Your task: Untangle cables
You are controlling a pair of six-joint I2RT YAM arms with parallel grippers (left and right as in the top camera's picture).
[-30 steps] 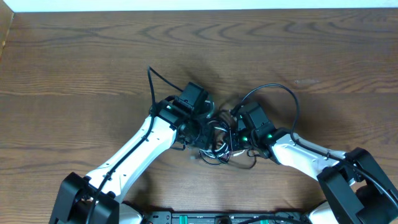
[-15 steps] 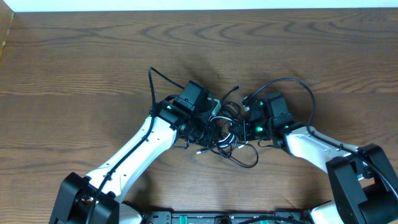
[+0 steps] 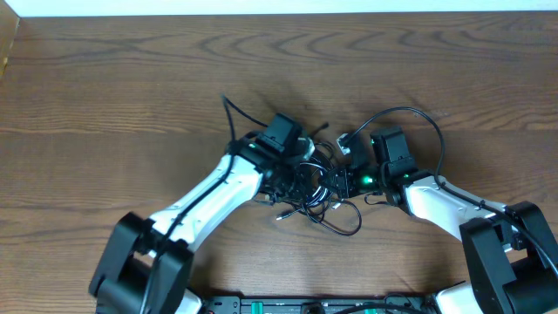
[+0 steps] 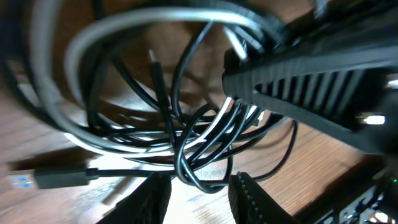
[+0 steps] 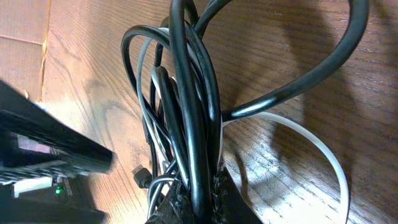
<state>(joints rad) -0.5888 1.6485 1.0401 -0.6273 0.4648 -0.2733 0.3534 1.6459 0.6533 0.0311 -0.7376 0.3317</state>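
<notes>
The cables (image 3: 318, 199) lie in a tangled heap at the middle of the wooden table (image 3: 131, 78), between my two grippers. My left gripper (image 3: 301, 173) sits at the heap's left side. In the left wrist view its jaws (image 4: 199, 202) stand apart, and a loop of black cable (image 4: 198, 177) hangs just at their tips, unpinched. A white cable (image 4: 140, 22) arcs above, and a USB plug (image 4: 56, 179) lies at the left. My right gripper (image 3: 342, 180) is shut on a bundle of black cables (image 5: 196, 124). A white cable (image 5: 320, 149) curves to its right.
The right arm's thick black wire (image 3: 423, 122) loops over the table behind its wrist. The left arm's own wire (image 3: 231, 109) sticks up behind its wrist. A cardboard box (image 3: 7, 44) stands at the far left edge. The arm bases (image 3: 288, 305) line the near edge.
My right gripper has risen a little with the bundle in it. The left arm has shifted a little to the right and its jaws have narrowed.
</notes>
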